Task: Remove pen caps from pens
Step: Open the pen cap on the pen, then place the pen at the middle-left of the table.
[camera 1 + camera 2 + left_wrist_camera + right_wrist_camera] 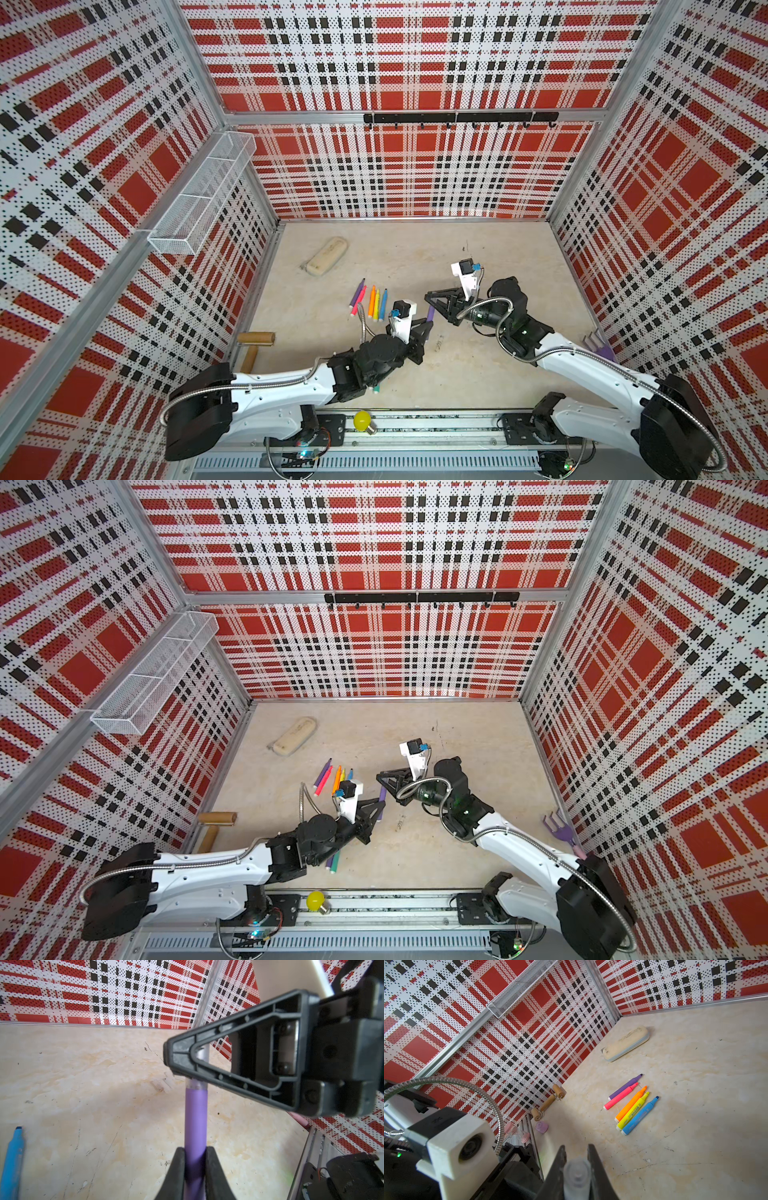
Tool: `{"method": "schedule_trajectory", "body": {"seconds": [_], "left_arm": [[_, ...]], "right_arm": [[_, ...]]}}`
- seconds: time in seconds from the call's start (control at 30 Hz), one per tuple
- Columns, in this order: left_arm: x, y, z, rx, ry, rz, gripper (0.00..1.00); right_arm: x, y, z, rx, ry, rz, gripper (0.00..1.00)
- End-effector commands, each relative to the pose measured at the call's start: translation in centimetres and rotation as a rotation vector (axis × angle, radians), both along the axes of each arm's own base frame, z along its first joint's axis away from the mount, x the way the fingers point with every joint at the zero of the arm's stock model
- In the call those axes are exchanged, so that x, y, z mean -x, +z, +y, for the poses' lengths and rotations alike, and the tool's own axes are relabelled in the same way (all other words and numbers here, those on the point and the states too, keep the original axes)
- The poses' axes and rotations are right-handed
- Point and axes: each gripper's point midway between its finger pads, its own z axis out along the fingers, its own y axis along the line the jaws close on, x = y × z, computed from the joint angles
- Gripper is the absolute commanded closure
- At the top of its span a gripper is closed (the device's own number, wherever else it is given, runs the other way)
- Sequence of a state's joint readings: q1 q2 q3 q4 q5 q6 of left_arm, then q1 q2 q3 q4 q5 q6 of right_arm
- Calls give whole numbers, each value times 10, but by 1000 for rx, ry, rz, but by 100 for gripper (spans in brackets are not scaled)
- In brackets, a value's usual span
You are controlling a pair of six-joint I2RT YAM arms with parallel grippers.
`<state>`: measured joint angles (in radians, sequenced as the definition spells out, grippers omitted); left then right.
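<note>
Above the middle of the bench (498, 257) the two grippers meet on one purple pen (430, 312), which is held in the air. The left gripper (195, 1153) has its jaws clamped on the purple barrel. The right gripper (577, 1159) has its jaws clamped on the clear cap (196, 1085), and this cap sits on the far end of the pen, touching the barrel.

A row of five pens (631, 1103) lies on the bench left of the middle. They are purple, pink, orange, yellow and blue, close side by side, with their tips bare. A teal pen (335, 860) lies near the front edge, partly hidden under the left arm, and I cannot tell if it has a cap.

A beige case (324, 262) lies toward the back left corner. A wooden roller (255, 337) is at the left edge, and a yellow bulb (362, 420) rests on the rail at the front edge.
</note>
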<state>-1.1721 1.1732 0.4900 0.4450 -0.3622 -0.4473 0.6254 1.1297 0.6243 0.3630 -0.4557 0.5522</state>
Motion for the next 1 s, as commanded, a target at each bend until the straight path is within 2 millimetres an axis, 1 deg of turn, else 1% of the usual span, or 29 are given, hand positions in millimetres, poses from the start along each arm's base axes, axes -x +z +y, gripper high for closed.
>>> {"method": "schedule_trajectory", "body": {"seconds": [0.0, 0.07, 0.13, 0.2, 0.27, 0.4, 0.5, 0.57, 0.67, 0.73, 0.8, 0.83, 0.87, 0.93, 0.97], "left_arm": [[29, -98, 15, -294, -93, 194, 100], [31, -102, 12, -304, -106, 205, 100], [33, -106, 11, -307, -116, 210, 100], [35, -109, 9, -307, -128, 218, 100], [36, -112, 8, -314, -140, 226, 100], [39, -116, 8, -320, -152, 240, 100], [40, -120, 7, -328, -160, 247, 100], [40, -121, 6, -330, -162, 246, 100], [38, -118, 8, -324, -146, 237, 100], [32, -110, 13, -304, -106, 218, 100], [23, -100, 26, -291, -40, 203, 100], [15, -94, 38, -287, 11, 199, 99], [8, -87, 48, -289, 53, 192, 99], [-9, -71, 75, -306, 157, 183, 97], [-17, -63, 87, -313, 203, 181, 96]], "right_arm": [[-21, 127, -46, -277, -216, -385, 100], [-21, 130, -47, -278, -216, -393, 100], [-25, 131, -50, -248, -244, -403, 100], [-30, 133, -55, -219, -288, -413, 100], [-28, 138, -63, -233, -315, -432, 100], [-18, 152, -69, -331, -238, -443, 100], [-12, 159, -64, -340, -190, -461, 100], [-5, 166, -62, -368, -147, -485, 100], [-5, 169, -61, -370, -143, -492, 100], [-18, 162, -65, -301, -215, -462, 100], [-37, 145, -71, -173, -305, -393, 100], [-50, 128, -77, -59, -371, -355, 100], [-59, 115, -83, 33, -420, -327, 100], [-70, 83, -97, 211, -493, -269, 100], [-73, 69, -104, 286, -516, -251, 100]]}}
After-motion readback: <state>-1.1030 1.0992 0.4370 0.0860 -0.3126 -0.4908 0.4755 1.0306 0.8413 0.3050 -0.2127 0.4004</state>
